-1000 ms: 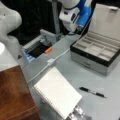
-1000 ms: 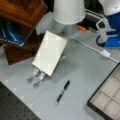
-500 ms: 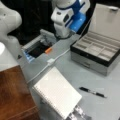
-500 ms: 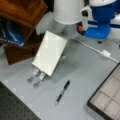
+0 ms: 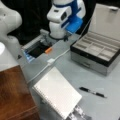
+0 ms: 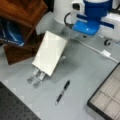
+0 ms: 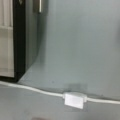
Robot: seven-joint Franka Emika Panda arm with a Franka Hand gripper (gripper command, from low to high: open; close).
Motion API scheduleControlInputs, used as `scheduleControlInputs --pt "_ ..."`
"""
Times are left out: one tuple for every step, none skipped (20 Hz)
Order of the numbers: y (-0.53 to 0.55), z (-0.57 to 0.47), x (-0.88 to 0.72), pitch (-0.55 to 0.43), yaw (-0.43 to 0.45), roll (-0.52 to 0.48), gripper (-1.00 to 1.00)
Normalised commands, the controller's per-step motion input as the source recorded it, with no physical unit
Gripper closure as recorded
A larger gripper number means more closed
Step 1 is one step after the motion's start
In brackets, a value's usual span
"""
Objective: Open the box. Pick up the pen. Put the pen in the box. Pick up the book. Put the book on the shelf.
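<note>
The box (image 5: 96, 51) stands open at a front view's right, its lid (image 5: 107, 21) upright and its beige compartments bare; one corner shows elsewhere (image 6: 108, 98) (image 7: 17, 37). The black and silver pen (image 5: 92, 92) (image 6: 62, 92) lies on the grey table in front of the box. The white spiral book (image 5: 57, 95) (image 6: 50, 52) leans on a metal stand. The reddish-brown shelf (image 5: 12, 96) (image 6: 22, 11) is bare on top. My gripper (image 5: 67, 37) hangs over the table left of the box, holding nothing that shows. No fingers appear in the wrist view.
A white cable with a small white connector (image 5: 50, 61) (image 6: 106, 53) (image 7: 73, 100) runs across the table beside the box. An orange item (image 5: 48, 50) sits at the table's edge behind it, by an open frame. The metal stand's feet (image 6: 36, 77) stick out under the book.
The arm has swung away from the open box, toward the left in both front views. Box, pen and book have not moved.
</note>
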Motion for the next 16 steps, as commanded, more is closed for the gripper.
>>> scheduleControlInputs --pt "-0.15 0.04 0.45 0.097 0.477 -0.265 -1.0" --pt "-0.14 0.02 0.47 0.102 0.504 -0.271 -1.0" --pt "-0.13 -0.02 0.49 0.077 0.525 -0.255 -1.0" --pt "-0.14 -0.05 0.51 0.056 0.564 -0.246 -1.0" --pt "-0.14 -0.04 0.5 0.058 0.527 -0.23 -1.0" --pt "-0.15 -0.05 0.5 0.067 0.604 -0.229 -1.0" --pt "-0.17 -0.05 0.5 0.081 0.626 -0.228 -1.0" --pt "-0.19 -0.06 0.5 0.083 0.632 -0.236 -1.0" --pt "-0.19 -0.04 0.48 0.089 0.575 -0.227 -1.0" --pt "-0.19 -0.03 0.47 0.065 0.575 -0.237 -1.0" --pt "-0.17 -0.04 0.47 0.038 0.548 -0.248 -1.0" --pt "-0.15 -0.06 0.47 0.014 0.522 -0.257 -1.0" --pt "-0.13 -0.07 0.46 -0.021 0.54 -0.258 -1.0" --pt "-0.11 -0.08 0.44 -0.021 0.495 -0.245 -1.0" --pt "-0.1 -0.08 0.44 -0.003 0.492 -0.244 -1.0" --pt "-0.08 -0.07 0.42 0.005 0.492 -0.249 -1.0"
